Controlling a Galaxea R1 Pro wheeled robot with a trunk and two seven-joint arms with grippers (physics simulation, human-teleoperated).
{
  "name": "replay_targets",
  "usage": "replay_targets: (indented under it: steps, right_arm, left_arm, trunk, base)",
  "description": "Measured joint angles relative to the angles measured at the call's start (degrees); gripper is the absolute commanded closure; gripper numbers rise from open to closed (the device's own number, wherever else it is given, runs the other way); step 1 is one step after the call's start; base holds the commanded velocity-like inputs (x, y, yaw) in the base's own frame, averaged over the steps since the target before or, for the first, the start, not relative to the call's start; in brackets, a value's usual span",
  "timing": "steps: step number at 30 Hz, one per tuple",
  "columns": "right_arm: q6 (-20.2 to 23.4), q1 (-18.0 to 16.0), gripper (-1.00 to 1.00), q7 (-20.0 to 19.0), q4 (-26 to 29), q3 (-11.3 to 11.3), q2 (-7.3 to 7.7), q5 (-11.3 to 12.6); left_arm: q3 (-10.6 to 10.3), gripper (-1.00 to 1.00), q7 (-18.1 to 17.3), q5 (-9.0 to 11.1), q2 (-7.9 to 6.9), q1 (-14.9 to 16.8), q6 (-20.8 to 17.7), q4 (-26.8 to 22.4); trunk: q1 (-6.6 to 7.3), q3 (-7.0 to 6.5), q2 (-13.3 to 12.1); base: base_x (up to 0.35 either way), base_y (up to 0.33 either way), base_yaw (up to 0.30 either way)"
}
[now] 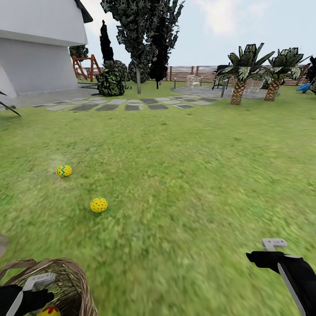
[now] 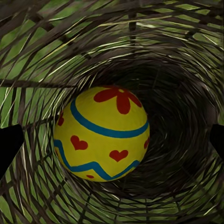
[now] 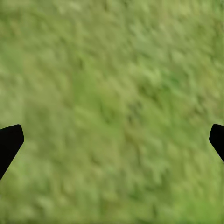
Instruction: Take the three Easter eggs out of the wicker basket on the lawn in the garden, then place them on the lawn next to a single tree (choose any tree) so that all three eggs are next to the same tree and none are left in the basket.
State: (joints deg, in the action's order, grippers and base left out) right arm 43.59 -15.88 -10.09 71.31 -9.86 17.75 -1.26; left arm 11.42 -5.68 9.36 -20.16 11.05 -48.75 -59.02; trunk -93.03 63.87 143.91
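Yellow egg (image 2: 101, 133) lies unheld inside wicker basket (image 2: 186, 56), left gripper (image 2: 112, 140) spread wide; no lettering. Right gripper (image 3: 112, 140) gapes over lawn (image 3: 116, 84).

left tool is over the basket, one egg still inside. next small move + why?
Probably lower the left tool further into the basket and close on the last egg. In the left wrist view its fingertips sit wide open either side of that egg, not touching it. Two eggs already lie on the grass, so this one is what remains.
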Motion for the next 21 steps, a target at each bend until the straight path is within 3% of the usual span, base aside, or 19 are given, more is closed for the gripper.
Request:
replay_targets:
  steps: [4,21]
  right_arm:
    - [0.00,0.00,-1.00,0.00,0.00,-0.01,0.01,0.07]
    - [0.09,0.00,-1.00,-0.03,0.10,-0.09,0.07,0.01]
  left_arm:
    - [0.03,-1.00,0.09,0.00,0.11,0.00,0.00,0.02]
    - [0.30,-1.00,-0.13,0.07,0.08,0.00,-0.05,-0.38]
  trunk:
    - [0.00,0.00,0.00]
    - [-0.44,3.76,0.23]
  base:
    - [0.001,0.000,0.000]
    - [0.000,0.000,0.000]
